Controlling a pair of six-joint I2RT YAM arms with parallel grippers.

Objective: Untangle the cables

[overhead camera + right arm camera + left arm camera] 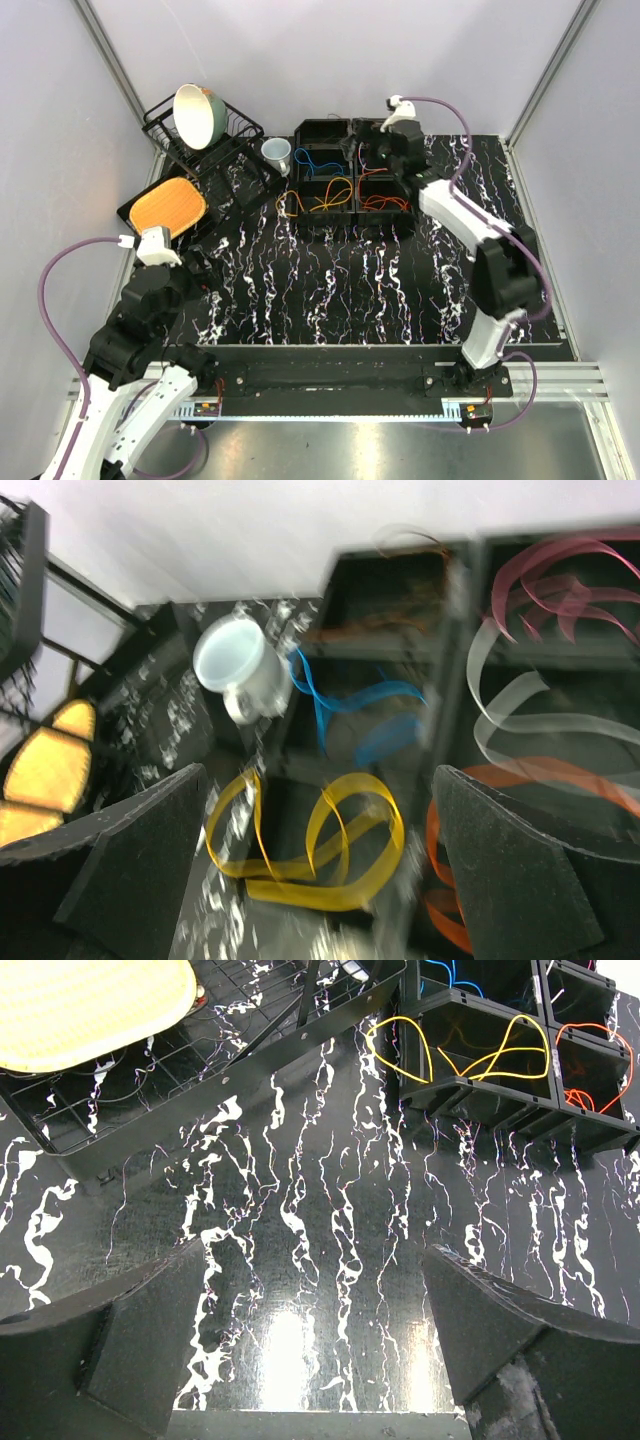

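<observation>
Counter: black with white veins. No strand shows on its bare stretch, so the cables all appear to be off the surface.
Organiser: black and divided into compartments, at the far centre. Every cable I can see lies inside it, except a yellow loop hanging out over the left side, seemingly one colour to a compartment. I judge the separating to be largely done.
Dish rack: far left, holding a bowl, with an orange board just near of it. It plays no visible part in the job.
Right fingers: spread wide and holding nothing, hovering over the far side of the organiser.
Left fingers: spread wide and empty, low over the counter at the near left, well apart from the organiser.
Mug: white, just left of the organiser's far corner.
Yellow cable: near-left compartment, its loops crossing only each other. I cannot tell whether it is one strand or two.
Orange-red cable: near-right compartment, loosely bunched and apart from the yellow.
Blue cable: middle-left compartment, alone.
Maroon cable: far-right compartment, under the right fingers. A pale blurred streak runs beside it, and I cannot tell whether that is another strand. If any work is left, it is likely here.
</observation>
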